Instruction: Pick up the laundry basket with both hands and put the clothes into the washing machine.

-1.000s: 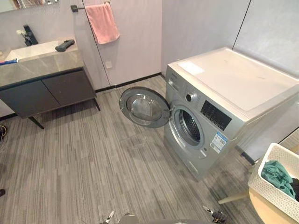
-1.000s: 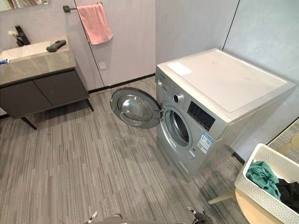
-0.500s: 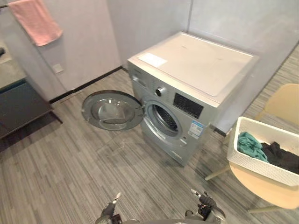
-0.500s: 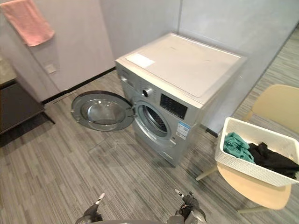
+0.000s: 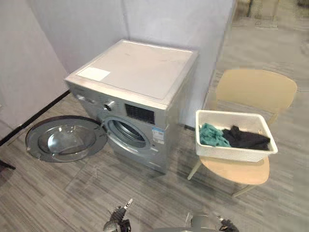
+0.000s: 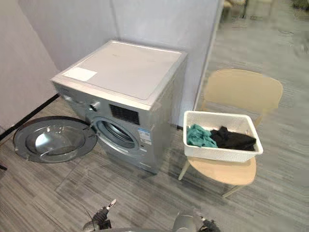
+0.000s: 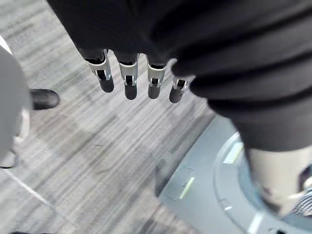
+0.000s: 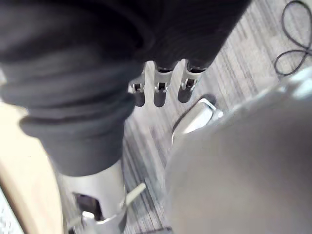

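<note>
One silver washing machine (image 5: pixel 140 77), its round door (image 5: pixel 65 140) open at 8 o'clock. At its 4 o'clock, one tan chair (image 5: pixel 256 89) carries one white laundry basket (image 5: pixel 231 153) holding two clothes: a teal garment (image 5: pixel 212 136) and a black garment (image 5: pixel 247 138). The left hand (image 7: pixel 129 78) hangs with fingers straight and released. The right hand (image 8: pixel 160 90) seems relaxed too, holding nothing.

Both eye views look steeply down from the head, slightly offset, sharing the washing machine (image 5: pixel 135 82), laundry basket (image 5: pixel 231 153) and chair (image 5: pixel 256 89). Each wrist view faces the floor (image 7: pixel 97 146) closely, past the left hand (image 7: pixel 127 80) or the right hand (image 8: pixel 160 90).
</note>
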Available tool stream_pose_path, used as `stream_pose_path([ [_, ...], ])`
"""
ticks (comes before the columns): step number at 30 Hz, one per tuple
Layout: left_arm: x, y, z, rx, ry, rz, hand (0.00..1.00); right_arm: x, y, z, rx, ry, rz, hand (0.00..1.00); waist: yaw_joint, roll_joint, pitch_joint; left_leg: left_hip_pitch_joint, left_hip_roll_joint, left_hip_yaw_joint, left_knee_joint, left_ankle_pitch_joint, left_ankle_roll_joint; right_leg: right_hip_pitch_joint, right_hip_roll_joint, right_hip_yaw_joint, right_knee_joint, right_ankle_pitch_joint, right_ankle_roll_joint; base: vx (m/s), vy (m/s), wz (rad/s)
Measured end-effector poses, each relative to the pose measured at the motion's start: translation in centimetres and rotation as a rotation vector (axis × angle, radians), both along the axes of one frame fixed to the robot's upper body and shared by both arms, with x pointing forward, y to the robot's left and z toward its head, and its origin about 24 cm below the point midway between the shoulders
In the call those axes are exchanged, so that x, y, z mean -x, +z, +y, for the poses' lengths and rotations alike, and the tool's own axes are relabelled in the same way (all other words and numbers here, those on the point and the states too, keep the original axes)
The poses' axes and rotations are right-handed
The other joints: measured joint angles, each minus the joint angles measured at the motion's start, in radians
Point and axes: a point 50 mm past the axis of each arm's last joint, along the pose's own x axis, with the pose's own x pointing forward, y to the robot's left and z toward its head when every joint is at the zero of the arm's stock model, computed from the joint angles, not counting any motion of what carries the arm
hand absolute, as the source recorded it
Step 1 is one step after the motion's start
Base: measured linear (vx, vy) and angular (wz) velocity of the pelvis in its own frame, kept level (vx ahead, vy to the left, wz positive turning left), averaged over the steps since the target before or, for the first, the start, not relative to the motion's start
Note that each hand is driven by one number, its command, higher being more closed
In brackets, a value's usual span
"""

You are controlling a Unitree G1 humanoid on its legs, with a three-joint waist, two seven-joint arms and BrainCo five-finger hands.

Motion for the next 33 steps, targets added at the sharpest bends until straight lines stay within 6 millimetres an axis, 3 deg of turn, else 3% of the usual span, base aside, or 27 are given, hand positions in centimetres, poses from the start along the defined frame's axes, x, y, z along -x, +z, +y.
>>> stream_pose_path([
  [1,0.4,-0.1,0.1,0.005,0.024,0.012,0.0,1.0,-0.1,-0.7,0.003,-0.021,0.044,0.0,0.001,0.0,0.0,0.004,0.015,-0.004,0.022,0.052,-0.042,0.008,0.016,0.009,-0.003,-0.002,-0.012,0.07,-0.25,-0.39],
  [2,0.8,-0.2,0.2,0.005,0.045,0.019,0.0,1.6,-0.1,-1.1,0.009,-0.03,0.062,0.0,-0.002,0.001,0.0,0.007,0.03,-0.006,0.042,0.063,-0.055,0.019,0.028,0.01,-0.008,-0.002,-0.021,0.1,-0.256,-0.41],
  [3,1.6,-0.3,0.8,-0.001,0.094,0.036,0.0,2.2,-0.1,-1.2,0.013,-0.033,0.082,0.0,-0.003,0.0,0.0,-0.006,0.069,-0.022,0.114,0.069,-0.052,0.041,0.061,0.012,-0.016,-0.007,-0.046,0.1,-0.262,-0.34],
  [5,2.4,-0.3,1.7,-0.011,0.163,0.049,0.0,2.6,-0.3,-0.6,-0.003,-0.036,0.089,0.0,-0.013,-0.008,0.002,-0.084,0.138,-0.094,0.308,0.1,-0.008,0.083,0.102,0.001,-0.033,-0.019,-0.077,0.09,-0.332,-0.2],
  [7,2.3,0.2,3.5,-0.063,0.233,0.013,0.0,2.7,-0.4,0.4,-0.016,-0.016,0.084,0.0,-0.008,-0.052,0.024,-0.224,0.192,-0.168,0.575,0.243,0.219,0.124,0.132,0.004,-0.056,-0.023,-0.121,0.03,-0.269,-0.22],
  [8,1.8,0.5,4.2,-0.089,0.252,-0.02,0.0,1.6,0.0,-0.1,0.018,0.011,0.039,0.0,0.014,-0.056,0.032,-0.325,0.16,-0.251,0.75,0.134,0.164,0.152,0.151,0.029,-0.075,-0.015,-0.158,0.05,-0.143,-0.43],
  [9,1.7,0.5,3.9,-0.08,0.25,-0.019,0.0,0.9,0.3,-0.6,0.039,0.017,0.015,0.0,0.013,-0.049,0.036,-0.356,0.117,-0.274,0.792,0.07,0.14,0.155,0.155,0.041,-0.083,-0.013,-0.166,0.07,-0.09,-0.65],
  [10,1.9,0.3,3.1,-0.058,0.258,-0.012,0.0,-0.2,0.7,-1.5,0.072,0.037,-0.021,0.0,0.014,-0.038,0.043,-0.396,0.021,-0.287,0.814,-0.019,0.124,0.162,0.157,0.066,-0.094,-0.01,-0.172,0.05,-0.012,-0.51],
  [12,1.8,0.3,2.7,-0.05,0.257,-0.017,0.0,-1.7,1.3,-1.8,0.098,0.056,-0.075,0.0,0.02,-0.023,0.048,-0.412,-0.079,-0.232,0.712,-0.074,0.143,0.185,0.16,0.078,-0.116,-0.007,-0.175,0.08,0.019,-0.44],
  [13,1.8,0.3,2.6,-0.046,0.259,-0.017,0.0,-1.9,1.3,-1.6,0.098,0.066,-0.083,0.0,0.023,-0.02,0.05,-0.412,-0.102,-0.206,0.657,-0.081,0.153,0.195,0.165,0.084,-0.124,-0.007,-0.175,0.14,0.05,-0.41],
  [14,1.6,0.3,2.4,-0.041,0.262,-0.028,0.0,-2.6,1.4,-1.1,0.093,0.084,-0.102,0.0,0.039,-0.017,0.05,-0.413,-0.148,-0.183,0.529,-0.091,0.157,0.199,0.174,0.107,-0.128,-0.012,-0.169,0.17,0.074,-0.49],
  [15,1.5,0.3,2.1,-0.035,0.262,-0.03,0.0,-3.1,1.5,-0.8,0.09,0.096,-0.118,0.0,0.055,-0.017,0.048,-0.39,-0.172,-0.187,0.43,-0.094,0.163,0.193,0.179,0.124,-0.125,-0.016,-0.163,0.24,0.098,-0.66],
  [16,1.6,0.2,1.8,-0.024,0.255,-0.026,0.0,-3.8,1.5,-0.1,0.078,0.108,-0.135,0.0,0.06,-0.01,0.04,-0.329,-0.2,-0.225,0.32,-0.135,0.194,0.183,0.183,0.145,-0.123,-0.022,-0.152,0.24,0.102,-0.52],
  [17,1.6,0.3,2.0,-0.029,0.264,-0.028,0.0,-4.7,1.5,0.8,0.062,0.136,-0.153,0.0,0.059,-0.023,0.045,-0.325,-0.218,-0.22,0.297,-0.135,0.203,0.176,0.172,0.154,-0.121,-0.024,-0.134,0.2,0.077,-0.33],
  [20,1.5,0.2,1.9,-0.023,0.274,-0.024,0.0,-4.7,1.4,1.8,0.05,0.182,-0.142,0.0,0.07,-0.025,0.046,-0.266,-0.227,-0.159,0.261,-0.139,0.21,0.186,0.155,0.161,-0.073,-0.036,-0.114,0.21,0.074,-0.4],
  [23,1.0,0.3,1.9,-0.023,0.25,-0.024,0.0,-4.6,1.3,2.6,0.03,0.223,-0.162,0.0,0.068,-0.039,0.044,-0.172,-0.259,-0.119,0.182,-0.14,0.212,0.126,0.141,0.145,0.115,-0.07,-0.08,0.18,0.055,-0.4],
  [25,-0.1,0.6,2.6,-0.045,0.212,-0.042,0.0,-4.1,1.3,2.8,0.03,0.217,-0.166,0.0,0.056,-0.076,0.061,-0.13,-0.275,-0.106,0.17,-0.152,0.218,-0.004,0.135,0.125,0.416,-0.051,-0.036,0.21,-0.035,-0.11],
  [27,-0.7,0.7,2.8,-0.056,0.19,-0.053,0.0,-2.6,1.0,2.7,0.024,0.202,-0.134,0.0,0.056,-0.082,0.067,-0.114,-0.254,-0.111,0.191,-0.152,0.217,-0.06,0.125,0.112,0.544,-0.052,-0.041,0.22,-0.15,0.17],
  [28,-0.9,0.8,2.8,-0.056,0.19,-0.057,0.0,-2.0,1.1,2.2,0.026,0.148,-0.137,0.0,0.055,-0.081,0.066,-0.102,-0.229,-0.112,0.198,-0.151,0.216,-0.086,0.094,0.091,0.566,-0.053,-0.044,0.21,-0.198,0.2],
  [29,-1.0,0.8,2.8,-0.056,0.19,-0.058,0.0,-1.6,1.1,2.0,0.031,0.137,-0.13,0.0,0.054,-0.076,0.066,-0.097,-0.216,-0.113,0.198,-0.151,0.216,-0.096,0.071,0.083,0.56,-0.053,-0.045,0.22,-0.23,0.11],
  [30,-1.0,0.8,2.8,-0.059,0.193,-0.059,0.0,-1.3,1.1,1.8,0.034,0.118,-0.124,0.0,0.054,-0.076,0.066,-0.082,-0.191,-0.112,0.192,-0.15,0.205,-0.114,0.014,0.067,0.529,-0.053,-0.048,0.23,-0.277,-0.02],
  [32,-0.8,0.8,2.9,-0.068,0.2,-0.056,0.0,-0.6,0.9,1.7,0.03,0.082,-0.111,0.0,0.058,-0.088,0.058,-0.035,-0.149,-0.113,0.146,-0.135,0.158,-0.103,-0.077,0.059,0.301,-0.023,-0.08,0.26,-0.381,-0.2],
  [33,-0.6,0.8,3.1,-0.077,0.206,-0.051,0.0,-0.5,0.9,1.9,0.024,0.078,-0.109,0.0,0.057,-0.096,0.05,-0.028,-0.144,-0.114,0.138,-0.129,0.147,-0.087,-0.093,0.064,0.211,0.018,-0.081,0.26,-0.439,-0.25],
])
